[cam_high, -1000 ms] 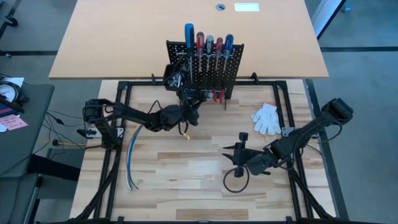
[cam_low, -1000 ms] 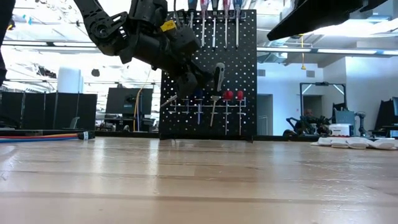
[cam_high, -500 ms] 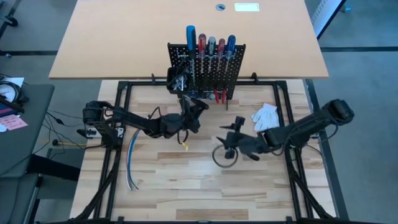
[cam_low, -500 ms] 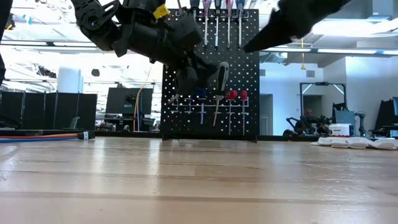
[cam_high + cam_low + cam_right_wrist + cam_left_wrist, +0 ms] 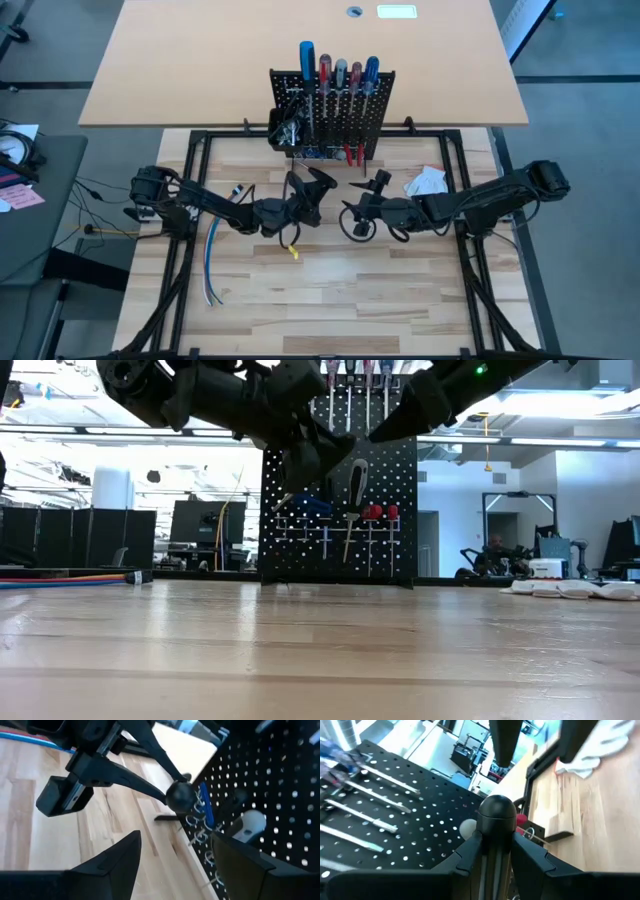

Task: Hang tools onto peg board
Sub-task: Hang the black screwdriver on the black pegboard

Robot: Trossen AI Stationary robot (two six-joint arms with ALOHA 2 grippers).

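Near the far edge of the counter [image 5: 330, 300], the peg board [image 5: 345, 125] stands upright with screwdrivers [image 5: 335, 75] already lined along its top rail and red-handled tools [image 5: 375, 513] hung low on its face. Just in front of it, the left claw [image 5: 310, 190] is pinched on a black-handled screwdriver [image 5: 355, 485], whose rounded handle end is seen between the fingers in the left wrist view. The tool is held at a slant and close to the panel, apparently before its shaft is lowered into a free holder. The right claw [image 5: 362, 205] is brought in beside it from the right, its fingers spread and nothing held; it seems placed to steady or take over the handle. A white glove [image 5: 425, 183] lies toward the right edge and a bundle of cables [image 5: 212, 260] toward the left edge, both apart from the claws. Little room is left between the two claws and the panel, whereas the near half of the counter offers free space for withdrawal.
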